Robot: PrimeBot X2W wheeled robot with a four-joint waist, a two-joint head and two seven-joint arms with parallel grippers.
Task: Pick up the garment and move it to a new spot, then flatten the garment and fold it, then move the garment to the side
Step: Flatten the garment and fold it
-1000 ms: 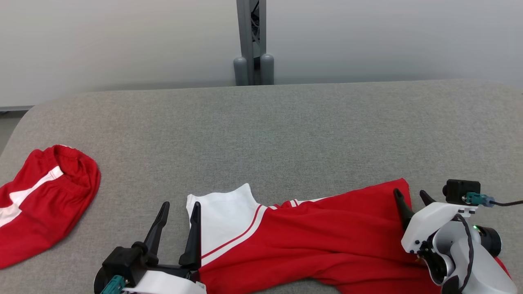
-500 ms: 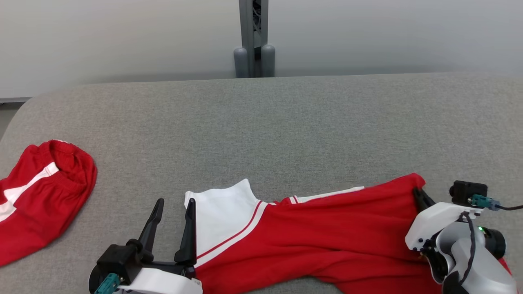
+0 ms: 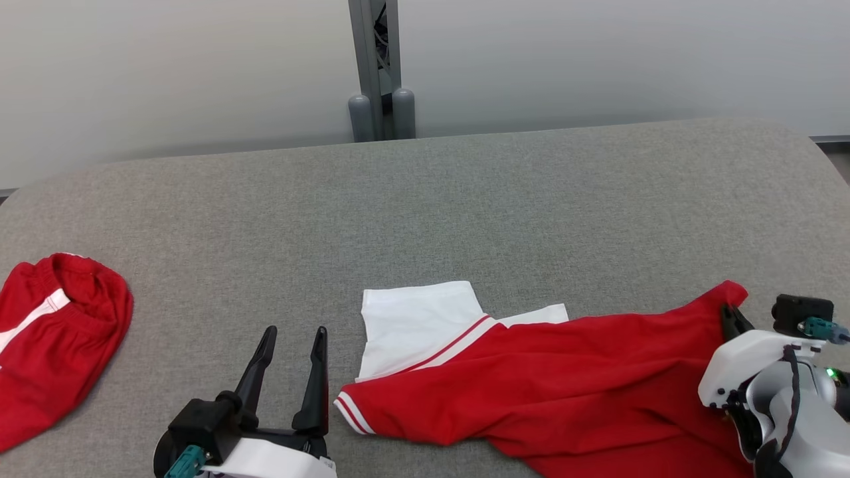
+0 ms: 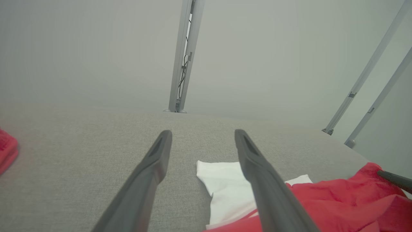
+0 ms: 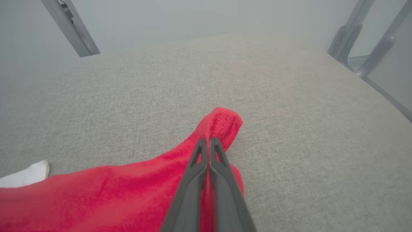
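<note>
The garment (image 3: 564, 378) is a red shirt with a white sleeve and red-and-white trim, lying crumpled along the near edge of the grey table (image 3: 465, 199). My right gripper (image 3: 730, 313) is shut on its red far-right corner; in the right wrist view the closed fingers (image 5: 207, 141) pinch that fabric just below the stitched corner tip (image 5: 223, 124). My left gripper (image 3: 292, 332) stands open at the lower left, just left of the garment's striped cuff, holding nothing. In the left wrist view, the white sleeve (image 4: 225, 183) lies beside the right finger of that gripper (image 4: 203, 132).
Another red piece of clothing with a white stripe (image 3: 53, 332) lies at the table's left edge. A grey metal post (image 3: 375, 66) stands behind the table's far edge. The table's rounded right corner is well beyond my right gripper.
My right gripper has shut on the garment's red corner and drawn it to the right, stretching the shirt; the white sleeve now lies flatter. The camera also shifted. The left gripper stays open.
</note>
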